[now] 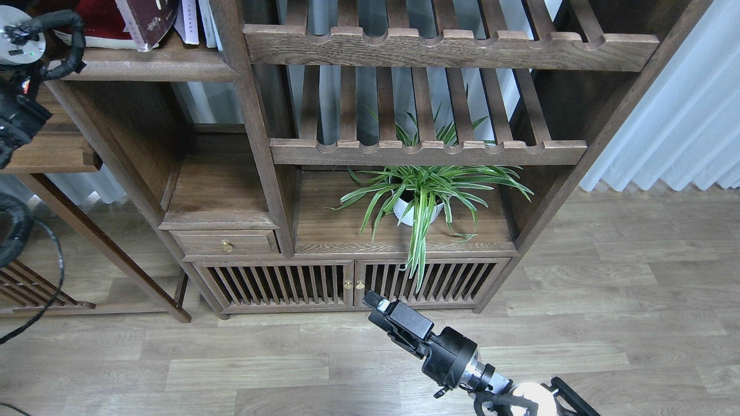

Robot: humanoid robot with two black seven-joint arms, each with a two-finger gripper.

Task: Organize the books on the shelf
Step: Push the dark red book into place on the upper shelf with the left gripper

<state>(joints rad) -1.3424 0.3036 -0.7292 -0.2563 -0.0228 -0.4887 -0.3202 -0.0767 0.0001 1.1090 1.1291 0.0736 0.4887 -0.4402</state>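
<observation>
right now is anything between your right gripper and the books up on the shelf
Yes. The right gripper hangs low in front of the cabinet doors, while the books sit on the shelf at the top left. The bookcase's upright post and drawer lie roughly along that line.

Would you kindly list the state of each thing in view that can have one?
maroon book: leaning on the shelf
pale books: upright
drawer: closed
cabinet doors: closed
potted plant: upright
right gripper: empty, low, in front of the cabinet; fingers indistinct
left gripper: not identifiable
</observation>
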